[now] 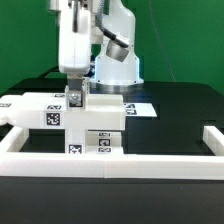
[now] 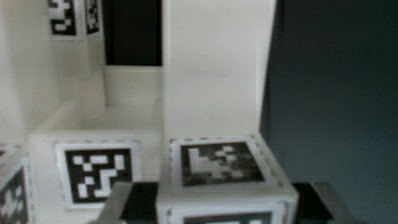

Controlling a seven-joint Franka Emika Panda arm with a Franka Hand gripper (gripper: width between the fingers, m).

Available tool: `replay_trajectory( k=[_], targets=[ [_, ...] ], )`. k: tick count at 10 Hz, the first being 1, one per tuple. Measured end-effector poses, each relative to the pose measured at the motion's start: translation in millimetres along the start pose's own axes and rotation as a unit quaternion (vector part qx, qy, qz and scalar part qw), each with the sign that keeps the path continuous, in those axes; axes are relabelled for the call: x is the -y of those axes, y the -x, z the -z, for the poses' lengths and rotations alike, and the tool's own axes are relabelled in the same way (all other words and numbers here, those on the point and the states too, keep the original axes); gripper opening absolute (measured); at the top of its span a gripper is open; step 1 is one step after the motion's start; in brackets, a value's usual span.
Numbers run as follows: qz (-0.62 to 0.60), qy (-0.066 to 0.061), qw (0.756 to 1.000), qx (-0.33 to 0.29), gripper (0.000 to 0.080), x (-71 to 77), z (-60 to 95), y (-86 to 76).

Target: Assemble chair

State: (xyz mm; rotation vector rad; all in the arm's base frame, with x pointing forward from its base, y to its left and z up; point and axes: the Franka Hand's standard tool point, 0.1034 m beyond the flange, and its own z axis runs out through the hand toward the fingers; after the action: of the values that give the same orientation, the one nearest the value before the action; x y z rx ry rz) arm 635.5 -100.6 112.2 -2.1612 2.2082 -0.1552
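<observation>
Chair assembly, arm over the parts.
The fingers [image 1: 75, 100] are clamping tight on a tagged chair part [image 2: 222, 170] above the black tabletop [image 1: 170, 125].

matte white chair parts [image 1: 100, 118], glossy arm [image 1: 75, 40]

Exterior view: arm [image 1: 75, 35] cut off by the picture's upper edge. Hand [image 1: 75, 98] fingertips hidden against the chair parts [image 1: 95, 118], so the grip can't be read there. Tag patterns [image 1: 53, 116] too small to read. Wrist view: blurred; hand [image 2: 210, 198] fingers [image 2: 125, 203] cropped at the frame edge, the tagged block [image 2: 222, 175] between them partly cut off. Upper tag [image 2: 71, 15] cropped.
</observation>
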Motion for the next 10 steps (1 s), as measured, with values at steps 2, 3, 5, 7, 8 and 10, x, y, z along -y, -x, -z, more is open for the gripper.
replay_trajectory(
  k=[2,3,5,7,8,10],
  targets=[
    [-0.077,0.0,0.997,0.0,0.0287,0.0,-0.1,0.4],
    [-0.116,0.0,0.993,0.0,0.0287,0.0,-0.1,0.6],
    [-0.199,0.0,0.98,0.0,0.0287,0.0,-0.2,1.3],
    [-0.276,0.0,0.961,0.0,0.0287,0.1,-0.4,3.2],
    [-0.305,0.0,0.952,0.0,0.0287,0.1,-0.4,3.3],
    [-0.337,0.0,0.941,0.007,0.0287,0.4,-0.6,4.1]
  ],
)
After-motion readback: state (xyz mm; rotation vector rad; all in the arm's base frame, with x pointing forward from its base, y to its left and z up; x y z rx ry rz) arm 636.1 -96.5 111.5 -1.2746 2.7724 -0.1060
